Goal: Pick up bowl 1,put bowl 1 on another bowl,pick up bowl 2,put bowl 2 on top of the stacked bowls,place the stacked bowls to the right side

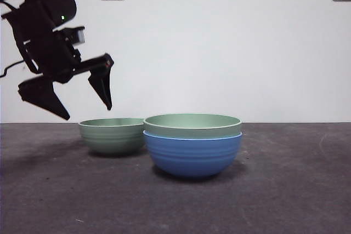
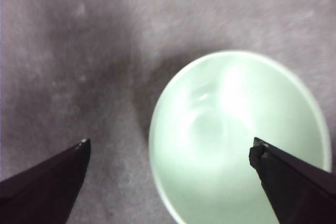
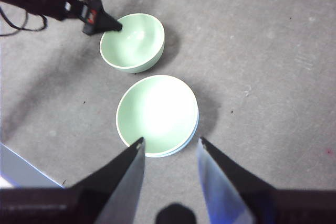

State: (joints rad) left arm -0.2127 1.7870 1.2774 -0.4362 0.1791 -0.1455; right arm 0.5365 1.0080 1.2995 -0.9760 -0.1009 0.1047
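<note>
In the front view, one pale green bowl (image 1: 192,125) sits nested inside the blue bowl (image 1: 192,154) on the dark table (image 1: 285,190). The second pale green bowl (image 1: 111,135) stands alone at about 9 o'clock from this stack, just beside it. The left gripper (image 1: 90,112) hangs above this single bowl with its jaws wide open and empty. The right gripper (image 3: 169,144) waits off to the side of the stack, jaws open, holding nothing.
</note>
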